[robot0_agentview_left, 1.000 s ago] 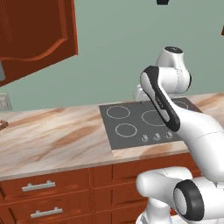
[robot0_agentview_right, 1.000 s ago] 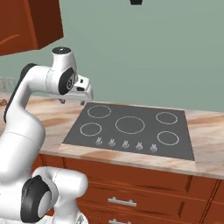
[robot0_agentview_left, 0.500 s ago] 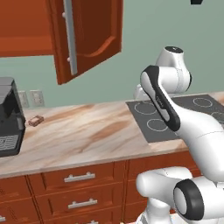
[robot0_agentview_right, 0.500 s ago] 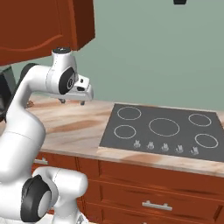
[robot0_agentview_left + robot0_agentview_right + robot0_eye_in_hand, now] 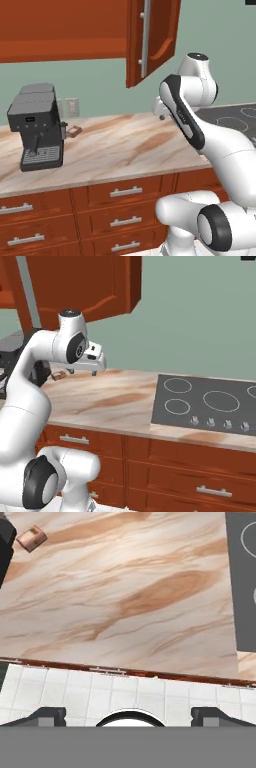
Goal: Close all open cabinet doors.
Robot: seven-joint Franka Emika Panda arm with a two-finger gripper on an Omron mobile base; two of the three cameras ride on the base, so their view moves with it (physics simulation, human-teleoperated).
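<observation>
Dark finger tips of the gripper (image 5: 128, 714) are standing wide apart at the bottom of the hand view, holding nothing and touching nothing. In the right base view the gripper (image 5: 82, 372) is hanging above the marble worktop (image 5: 115, 401), pointing down over its middle, well clear of the surface. Below it in the hand view the worktop's front edge is running across, with pale floor tiles (image 5: 75, 692) showing beyond.

A small brown block (image 5: 31, 538) is lying near the worktop's back edge, just beside a black coffee machine (image 5: 36, 125); what the block is cannot be made out. The black cooktop (image 5: 210, 403) is sitting at the worktop's right end, cut off by the picture's edge.

Above, one cabinet door (image 5: 152, 37) is hanging open, swung out from the wall cabinets (image 5: 60, 27) with its grey bar handle (image 5: 145, 35) facing outward; its top is cut off. Drawer fronts (image 5: 120, 192) are lining the base under the worktop.
</observation>
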